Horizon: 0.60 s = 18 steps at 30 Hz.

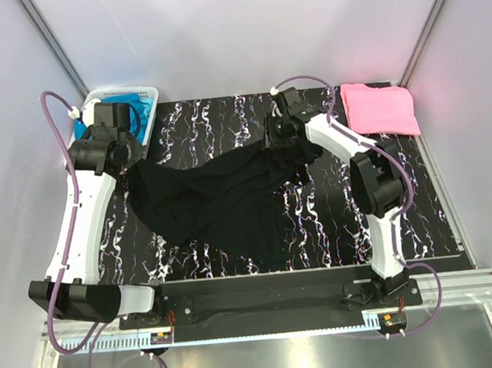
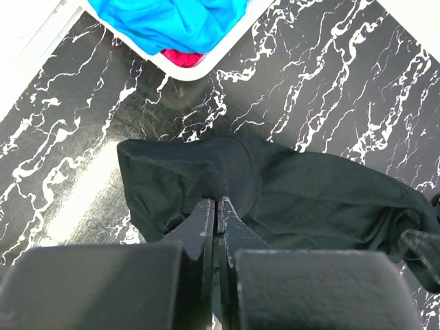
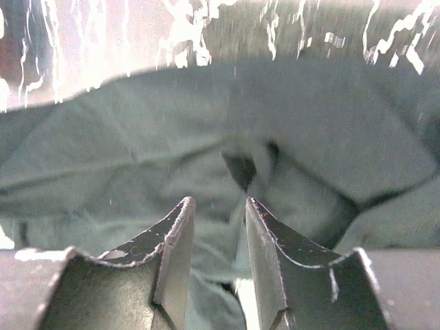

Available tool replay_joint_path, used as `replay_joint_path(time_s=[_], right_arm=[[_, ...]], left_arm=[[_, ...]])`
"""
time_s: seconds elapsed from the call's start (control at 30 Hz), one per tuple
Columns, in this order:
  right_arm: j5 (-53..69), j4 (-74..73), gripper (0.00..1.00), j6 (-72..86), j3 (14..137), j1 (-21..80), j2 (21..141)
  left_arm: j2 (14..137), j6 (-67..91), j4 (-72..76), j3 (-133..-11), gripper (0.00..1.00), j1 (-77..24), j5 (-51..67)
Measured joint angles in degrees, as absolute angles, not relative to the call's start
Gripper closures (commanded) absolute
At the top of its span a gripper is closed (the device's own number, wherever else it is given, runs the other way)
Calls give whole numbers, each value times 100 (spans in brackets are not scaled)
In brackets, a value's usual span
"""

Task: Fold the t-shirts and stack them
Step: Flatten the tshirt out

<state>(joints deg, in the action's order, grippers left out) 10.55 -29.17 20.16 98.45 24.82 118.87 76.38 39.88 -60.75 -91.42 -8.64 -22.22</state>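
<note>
A large black t-shirt [image 1: 213,200] lies crumpled across the dark marbled table [image 1: 345,227]. My left gripper [image 2: 216,201] is shut on a fold at the shirt's left end [image 2: 185,165], seen from above near the basket [image 1: 130,162]. At the shirt's right end, my right gripper [image 1: 283,151] is low over the cloth [image 3: 137,137]. Its jaws [image 3: 218,201] stand apart, with a fold of the cloth in the gap. A pink t-shirt [image 1: 381,107] lies folded at the back right. A bright blue t-shirt [image 2: 172,20] and a red one [image 2: 184,58] are in the basket.
The white slotted basket [image 1: 149,93] stands at the back left corner, just behind my left wrist; its rim [image 2: 159,60] shows close to the black shirt's left end. Light walls enclose the table on three sides. A metal rail [image 1: 282,306] runs along the near edge.
</note>
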Motion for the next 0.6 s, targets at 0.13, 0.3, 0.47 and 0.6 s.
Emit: replay_joint_path(time_s=[0.13, 0.3, 0.47, 0.6], right_arm=[[840, -2851, 57, 1966, 10204, 2504, 12136], [344, -2902, 57, 1861, 10412, 2554, 12337], [-117, -2987, 59, 1730, 10468, 2615, 12440], [-360, -2993, 59, 1649, 10468, 2657, 12464]], left_arm=[[7568, 3986, -6077, -9059, 100, -864, -2193], [7535, 3942, -6077, -9045, 100, -864, -2178], [7535, 3920, -6075, -9045, 100, -864, -2174], [7535, 3911, -6075, -9045, 100, -864, -2167]])
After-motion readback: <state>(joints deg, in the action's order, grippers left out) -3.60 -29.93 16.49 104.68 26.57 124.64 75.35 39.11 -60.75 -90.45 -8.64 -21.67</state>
